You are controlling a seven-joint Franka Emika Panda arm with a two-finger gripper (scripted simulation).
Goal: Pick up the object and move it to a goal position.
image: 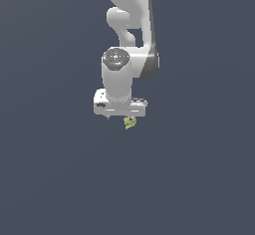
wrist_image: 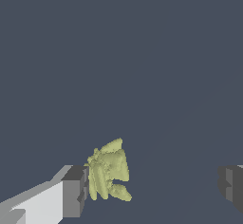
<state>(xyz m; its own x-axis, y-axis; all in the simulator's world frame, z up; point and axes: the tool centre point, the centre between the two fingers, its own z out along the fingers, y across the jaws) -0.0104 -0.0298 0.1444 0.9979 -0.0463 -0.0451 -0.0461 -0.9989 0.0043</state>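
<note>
You see the clump point(wrist_image: 109, 171) as a small yellow-green lump with ragged lobes, sitting between the two fingers of the gripper point(wrist_image: 152, 185) in the wrist view. It lies right against the dark pad of one finger point(wrist_image: 75, 190), touching it or nearly so, while the other finger point(wrist_image: 231, 182) stands well apart from it across a wide gap of bare grey surface. So your hand is spread wide and has hold of nothing; the clump is only pressed up to one side of it. In the exterior view the clump point(image: 130, 123) shows just under the lower edge of the white gripper point(image: 120, 115), toward the exterior view's right of the hand's middle, and it is far smaller than the hand above it. You cannot tell from that view whether the clump rests on the ground point(image: 50, 179) or hangs a little clear of it. The white arm point(image: 127, 40) rises straight up from the hand and leaves the frame above.
</note>
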